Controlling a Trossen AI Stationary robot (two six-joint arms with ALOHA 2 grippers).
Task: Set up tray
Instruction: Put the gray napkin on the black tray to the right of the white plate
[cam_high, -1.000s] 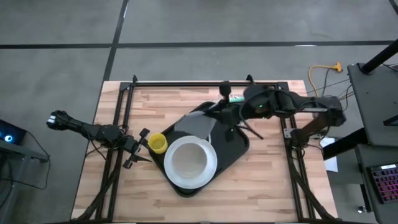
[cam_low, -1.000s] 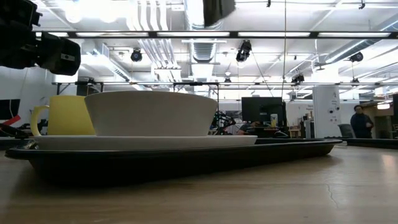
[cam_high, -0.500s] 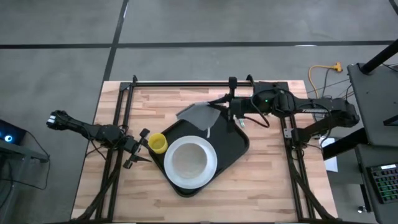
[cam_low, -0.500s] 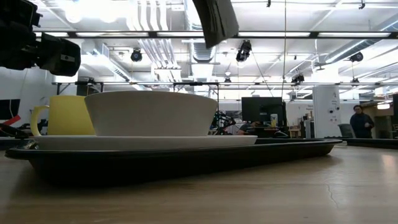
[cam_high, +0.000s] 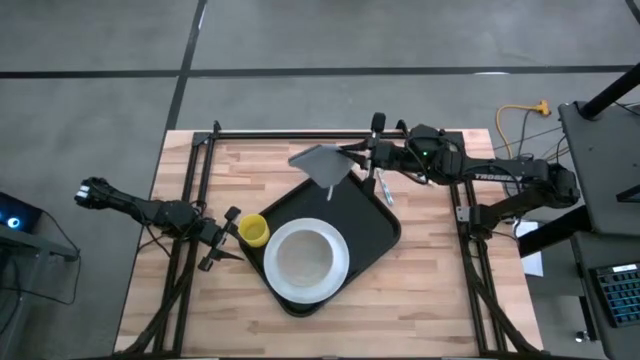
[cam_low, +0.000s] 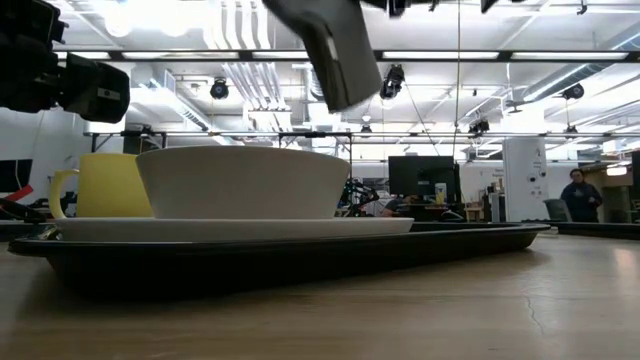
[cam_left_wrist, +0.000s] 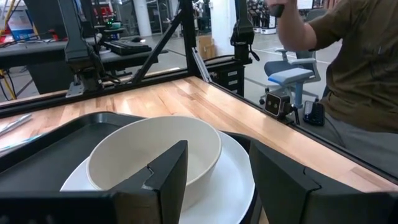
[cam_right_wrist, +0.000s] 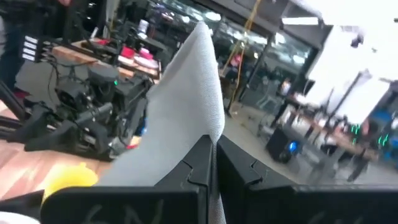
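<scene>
The black tray (cam_high: 366, 226) lies askew mid-table. On it stand a white plate (cam_high: 340, 270) with a white bowl (cam_high: 303, 256) and a yellow cup (cam_high: 252, 230). My right gripper (cam_high: 352, 157) hovers over the tray's far corner, shut on a grey cloth napkin (cam_high: 320, 162), which shows high in the low view (cam_low: 338, 50). My left gripper (cam_high: 222, 238) waits open at the tray's left side, beside the cup; the bowl (cam_left_wrist: 155, 152) shows between its fingers (cam_left_wrist: 214, 162). My right gripper (cam_right_wrist: 213, 146) pinches the grey napkin between its two fingers at one edge (cam_right_wrist: 210, 127), coming level from the table's right. The napkin is lifted clear of tray and table and spreads out beyond the fingertips toward the table's left; one layer or several, I cannot tell.
A thin pale utensil (cam_high: 384, 189) lies at the tray's far right edge. Black frame rails (cam_high: 300, 133) run along the far edge and both sides. A seated person (cam_left_wrist: 357, 68) shows beyond the table in the left wrist view. Bare wood lies near and right of the tray.
My right gripper has carried the napkin from above the tray's middle toward the table's far edge, staying shut on it. The napkin has stayed lifted clear and has swung round, now hanging over the tray's far corner. The left arm kept still.
</scene>
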